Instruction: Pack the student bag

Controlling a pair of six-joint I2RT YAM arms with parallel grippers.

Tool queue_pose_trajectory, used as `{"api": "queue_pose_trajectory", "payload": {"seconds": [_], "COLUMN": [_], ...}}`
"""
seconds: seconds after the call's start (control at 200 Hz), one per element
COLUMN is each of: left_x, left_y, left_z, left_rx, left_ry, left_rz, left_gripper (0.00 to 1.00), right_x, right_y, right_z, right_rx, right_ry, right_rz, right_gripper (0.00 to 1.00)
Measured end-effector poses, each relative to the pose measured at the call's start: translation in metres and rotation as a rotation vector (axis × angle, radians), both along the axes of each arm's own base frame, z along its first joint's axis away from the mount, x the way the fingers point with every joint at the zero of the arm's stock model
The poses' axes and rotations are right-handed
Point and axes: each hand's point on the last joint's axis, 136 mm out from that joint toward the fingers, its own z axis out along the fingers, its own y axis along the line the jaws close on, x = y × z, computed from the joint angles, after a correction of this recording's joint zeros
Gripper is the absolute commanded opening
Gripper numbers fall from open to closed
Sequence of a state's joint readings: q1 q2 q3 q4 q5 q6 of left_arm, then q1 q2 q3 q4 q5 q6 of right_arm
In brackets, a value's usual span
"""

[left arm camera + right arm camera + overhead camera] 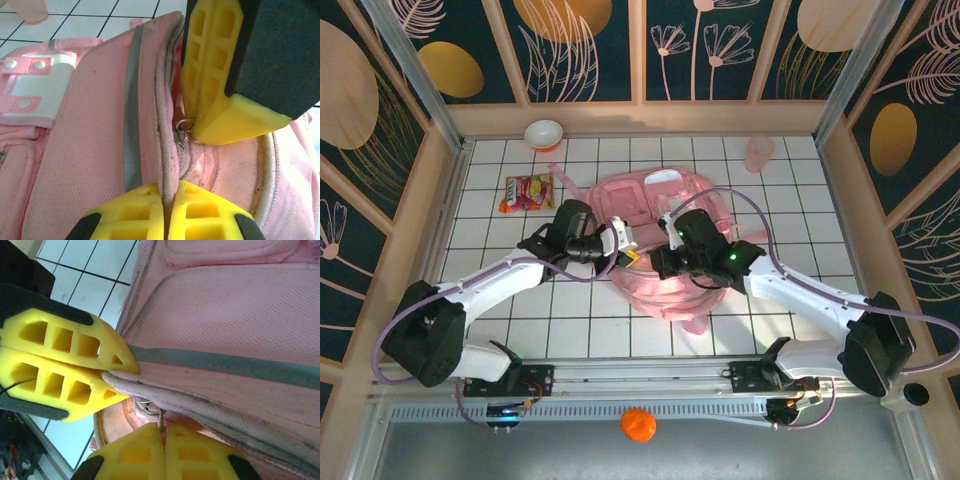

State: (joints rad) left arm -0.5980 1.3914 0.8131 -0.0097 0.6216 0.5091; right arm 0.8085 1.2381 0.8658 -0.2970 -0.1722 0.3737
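Grip geometry at the student bag (640, 200), which lies flat at the centre of the white-tiled counter (800, 200). In the top view both arms converge on the middle of the bag, and their wrists almost meet there.

The left fingers (135, 212) are pressed together on the pale fabric lip of the bag's opening. In the left wrist view this lip runs from 12 o'clock straight down into them at 6 o'clock. A grey stripe (130, 110) lies parallel on its 9 o'clock side.

The right fingers (132, 452) are also closed, pinching the thin metal zip pull (161, 416). In the right wrist view the pull enters their seam from 12 o'clock. There the left fingers sit at 9 o'clock, clamping the same lip just beside the pull. The bag's mesh panel spreads from 12 to 3 o'clock.

Other items, relative to the bag in the top view:
- A translucent pink cup (758, 153) stands at 1 o'clock.
- A white bowl (543, 133) sits at 11 o'clock.
- A snack packet (527, 192) lies at 10 o'clock.
- An orange ball (637, 424) rests at 6 o'clock, beyond the arm bases, well apart from the bag.
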Motion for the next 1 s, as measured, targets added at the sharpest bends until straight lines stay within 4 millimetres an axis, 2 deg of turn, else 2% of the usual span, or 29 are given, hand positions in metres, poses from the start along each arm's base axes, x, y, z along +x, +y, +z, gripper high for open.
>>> {"api": "queue_pose_trajectory", "payload": {"seconds": [0.095, 0.205, 0.27, 0.365, 0.485, 0.566, 0.671, 0.831, 0.926, 1.001], "left_x": [0.004, 0.01, 0.012, 0.01, 0.007, 0.007, 0.009, 0.009, 0.005, 0.002], "left_y": [0.001, 0.005, 0.006, 0.008, 0.011, 0.014, 0.008, -0.026, -0.049, -0.064], "left_z": [0.002, 0.002, 0.004, 0.006, 0.005, 0.005, 0.016, 0.04, 0.041, 0.033], "left_rx": [0.02, 0.033, 0.035, 0.038, 0.046, 0.056, 0.054, 0.008, -0.005, 0.005], "left_ry": [-0.022, -0.043, -0.056, -0.06, -0.046, -0.022, -0.033, -0.065, -0.064, -0.047], "left_rz": [0.007, 0.027, 0.034, 0.03, 0.028, 0.042, 0.04, -0.008, -0.039, -0.062], "left_gripper": [0.0, 0.0, 0.0, 0.0, 0.4, 0.53, 0.58, 0.58, 0.58, 0.57], "right_x": [0.009, 0.023, 0.026, 0.022, 0.018, 0.017, 0.016, 0.014, 0.012, 0.011], "right_y": [-0.02, -0.063, -0.077, -0.075, -0.072, -0.074, -0.075, -0.072, -0.069, -0.068], "right_z": [0.006, 0.007, 0.008, 0.008, 0.006, 0.001, -0.001, 0.0, 0.0, -0.001], "right_rx": [-0.001, 0.002, 0.022, 0.043, 0.069, 0.064, 0.063, 0.069, 0.07, 0.069], "right_ry": [0.005, 0.022, 0.034, 0.044, 0.061, 0.075, 0.081, 0.082, 0.084, 0.085], "right_rz": [-0.054, -0.155, -0.175, -0.143, -0.116, -0.121, -0.124, -0.111, -0.101, -0.098], "right_gripper": [0.0, 0.0, 0.0, 0.0, 0.0, 0.0, 0.0, 0.0, 0.0, 0.0]}}
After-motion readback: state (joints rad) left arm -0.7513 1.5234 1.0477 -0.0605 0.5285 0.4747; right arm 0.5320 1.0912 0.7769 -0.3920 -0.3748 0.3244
